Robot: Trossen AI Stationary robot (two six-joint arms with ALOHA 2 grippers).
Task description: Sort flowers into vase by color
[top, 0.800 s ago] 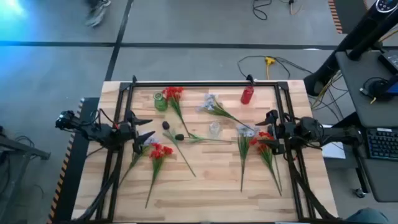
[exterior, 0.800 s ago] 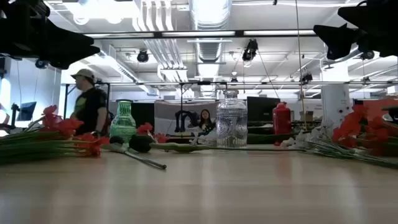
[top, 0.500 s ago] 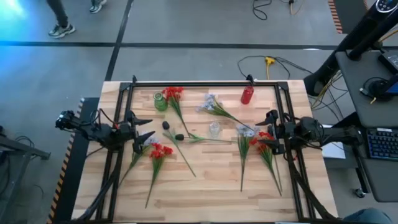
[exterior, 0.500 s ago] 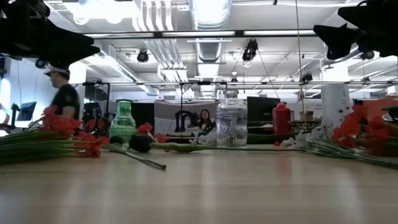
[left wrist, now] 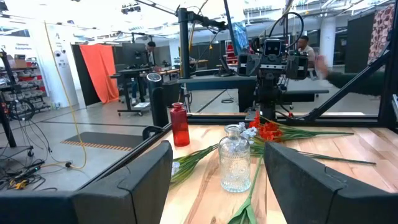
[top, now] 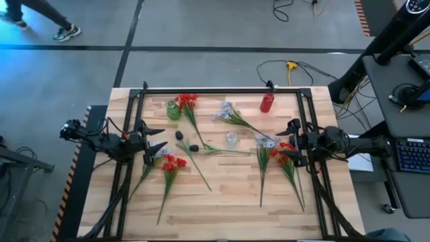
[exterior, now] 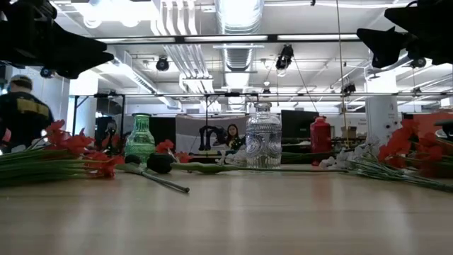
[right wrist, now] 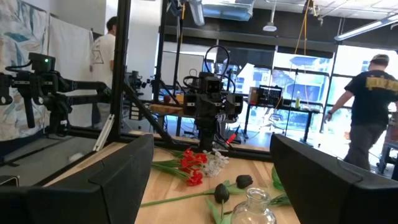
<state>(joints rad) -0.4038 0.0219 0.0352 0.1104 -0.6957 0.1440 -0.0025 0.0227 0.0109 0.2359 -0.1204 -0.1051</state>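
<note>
High view: the clear glass vase (top: 232, 140) stands near the middle of the wooden worktop (top: 222, 208) and serves as landmark. The left gripper (top: 156, 140) hovers well to its left with fingers spread, holding nothing; the right gripper (top: 287, 142) hovers to its right, fingers likewise spread and empty. A green vase (top: 173, 109) and a red vase (top: 267, 103) stand toward the far edge, left and right of the clear vase. Red flowers (top: 172, 163) lie just beside the left gripper, further red flowers (top: 186, 101) touch the green vase, and a red and pale bundle (top: 279, 151) lies under the right gripper. Pale flowers (top: 227, 111) lie just behind the clear vase; dark flowers (top: 184, 140) lie between it and the left gripper. Low view: the clear vase (exterior: 263, 144) stands centrally, the green vase (exterior: 140, 139) to its left, the red vase (exterior: 320, 134) to its right; red blossoms (exterior: 68, 143) lie at far left, and a person (exterior: 21, 113) walks behind them. Left wrist view: the spread fingers (left wrist: 143, 183) frame the clear vase (left wrist: 236, 158) and red vase (left wrist: 179, 124). Right wrist view: the parted fingers (right wrist: 109, 180) frame red flowers (right wrist: 193, 163) and dark blossoms (right wrist: 232, 186) beyond the clear vase rim (right wrist: 254, 208).
</note>
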